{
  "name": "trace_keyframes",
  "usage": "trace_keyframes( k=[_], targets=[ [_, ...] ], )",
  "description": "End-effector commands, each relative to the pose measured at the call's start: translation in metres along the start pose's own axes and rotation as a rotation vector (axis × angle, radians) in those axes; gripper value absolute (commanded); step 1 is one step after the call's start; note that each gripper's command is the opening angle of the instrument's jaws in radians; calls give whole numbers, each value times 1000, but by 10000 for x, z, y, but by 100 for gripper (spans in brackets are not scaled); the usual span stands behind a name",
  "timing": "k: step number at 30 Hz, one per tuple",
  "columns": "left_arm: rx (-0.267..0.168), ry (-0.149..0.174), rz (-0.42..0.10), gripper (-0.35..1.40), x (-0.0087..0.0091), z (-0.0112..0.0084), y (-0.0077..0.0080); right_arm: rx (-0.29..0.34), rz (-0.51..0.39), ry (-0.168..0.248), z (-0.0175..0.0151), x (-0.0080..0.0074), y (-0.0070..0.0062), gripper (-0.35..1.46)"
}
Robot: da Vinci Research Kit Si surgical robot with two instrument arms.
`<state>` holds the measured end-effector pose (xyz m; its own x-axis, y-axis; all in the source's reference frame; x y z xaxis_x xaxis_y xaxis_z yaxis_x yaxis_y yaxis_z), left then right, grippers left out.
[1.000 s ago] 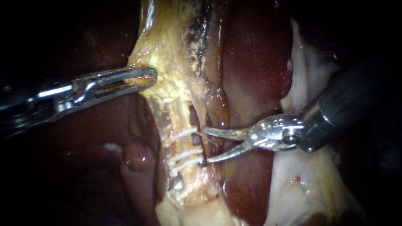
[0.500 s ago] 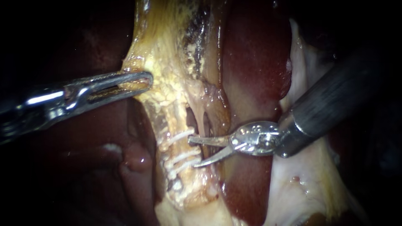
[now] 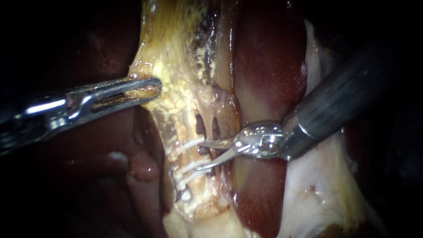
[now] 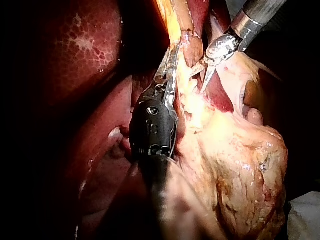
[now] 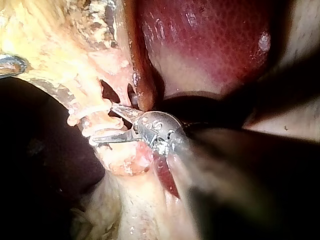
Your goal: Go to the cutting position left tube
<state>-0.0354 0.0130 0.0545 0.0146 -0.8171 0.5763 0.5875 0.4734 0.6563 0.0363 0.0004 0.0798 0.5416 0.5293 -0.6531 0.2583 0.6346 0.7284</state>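
Right instrument [image 3: 203, 155] open at the clipped left tube [image 3: 187, 128].
Our right instrument comes in from the upper right. Its end effector is parted a modest gap and holds nothing, tips at the tube's right edge, between the upper white clip [image 3: 190, 143] and the lower clips [image 3: 194, 169]. Our left instrument [image 3: 154, 86] has its end effector clamped on yellow tissue [image 3: 176, 88], farther along and left. The liver [image 3: 264, 66] lies right.

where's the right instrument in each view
Endoscope view: right instrument comes in from the right, tip at the white clips.
Left wrist view: beside the left instrument, yellow tissue between.
Right wrist view: own instrument, at the clips.
Shared landmark: the left instrument.
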Motion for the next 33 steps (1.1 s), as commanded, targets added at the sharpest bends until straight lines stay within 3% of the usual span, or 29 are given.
trace_keyframes(
  k=[1, 14, 33],
  targets=[
    [0, 0, 0, -35, 0, 0, 0, 12, -12, 12, -1, 1, 0, 135],
    [3, 1, 1, -35, 1, 3, 8, 141, -74, 58, 22, 23, -5, 128],
    [0, -1, 2, -35, 5, 11, 10, 217, -45, 123, 49, 36, -1, 121]
  ],
)
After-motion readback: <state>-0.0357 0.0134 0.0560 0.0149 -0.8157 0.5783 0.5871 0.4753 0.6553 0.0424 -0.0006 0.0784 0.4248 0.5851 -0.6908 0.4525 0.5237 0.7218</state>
